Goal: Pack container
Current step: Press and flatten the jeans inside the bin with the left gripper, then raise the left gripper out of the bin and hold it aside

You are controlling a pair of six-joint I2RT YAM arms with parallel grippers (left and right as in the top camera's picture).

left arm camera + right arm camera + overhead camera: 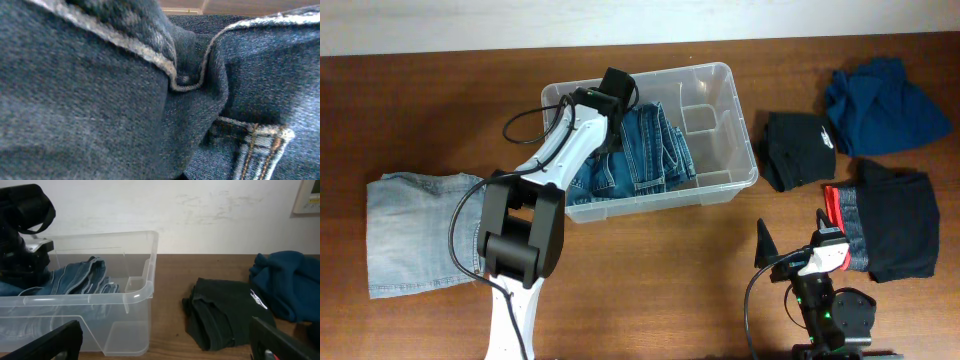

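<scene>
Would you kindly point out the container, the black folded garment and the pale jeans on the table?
container [725,140]: overhead view, bare right end.
black folded garment [800,148]: overhead view, its middle.
pale jeans [410,235]: overhead view, middle of the fabric.

Seemingly a robotics test room; cabled robot arm [520,235] at a wooden table [650,270]; scuffed white wall [225,225] behind.

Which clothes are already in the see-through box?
The dark blue jeans lie inside the container. The pale jeans, black garment, blue garment and black-and-red pile all lie outside it on the table.
</scene>
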